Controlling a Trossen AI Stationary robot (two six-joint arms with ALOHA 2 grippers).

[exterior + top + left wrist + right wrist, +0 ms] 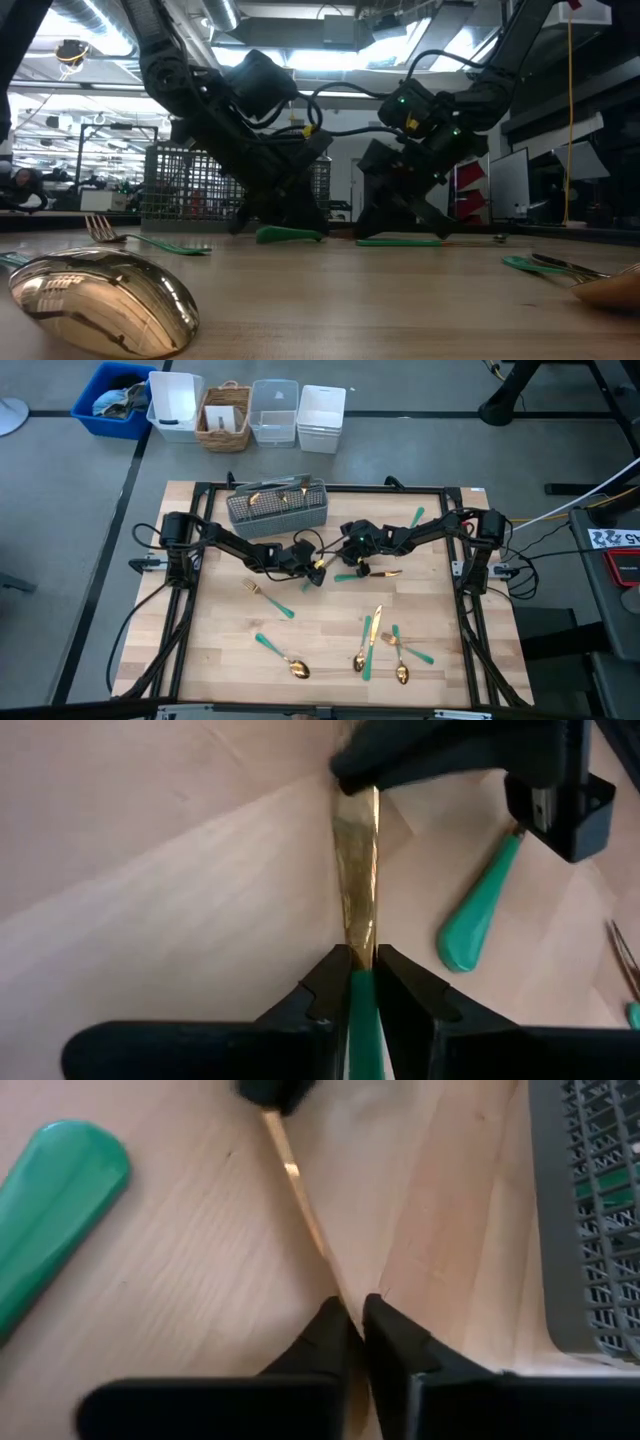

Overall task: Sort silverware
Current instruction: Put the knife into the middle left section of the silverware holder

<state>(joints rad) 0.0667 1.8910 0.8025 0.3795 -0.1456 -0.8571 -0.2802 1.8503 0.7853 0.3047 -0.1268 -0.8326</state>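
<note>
Between my two grippers, at the table's middle, is one knife (358, 870) of the silverware, with a gold blade and a teal handle. My left gripper (362, 960) (316, 564) is shut on it where the blade meets the handle. My right gripper (355, 1315) (342, 553) is shut on the blade's far end, facing the left one. Another teal-handled piece (365, 573) lies flat just beside them. More forks, spoons and knives lie flat on the near half, among them a fork (268, 598) and a spoon (287, 660). The grey mesh caddy (278, 505) stands at the far edge. My left gripper pinches the knife between its two fingers at the joint of blade and handle (361, 952). The fingers slant down from the table's left and lie along the knife. The teal handle (363, 1020) runs back between them. My right gripper pinches the thin gold blade (335, 1280) near its tip between its two fingers, slanting down from the table's right. The blade shows edge-on and runs straight away to the left gripper. Whether the knife is clear of the wood I cannot tell.
A knife (372, 638) and two spoons (400, 660) lie near the front right, and a teal handle (415, 518) at the far right. Behind the table stand a blue bin (115, 400), a wicker basket (225, 415) and white and clear tubs (320, 418). Bare wood lies at the near left.
</note>
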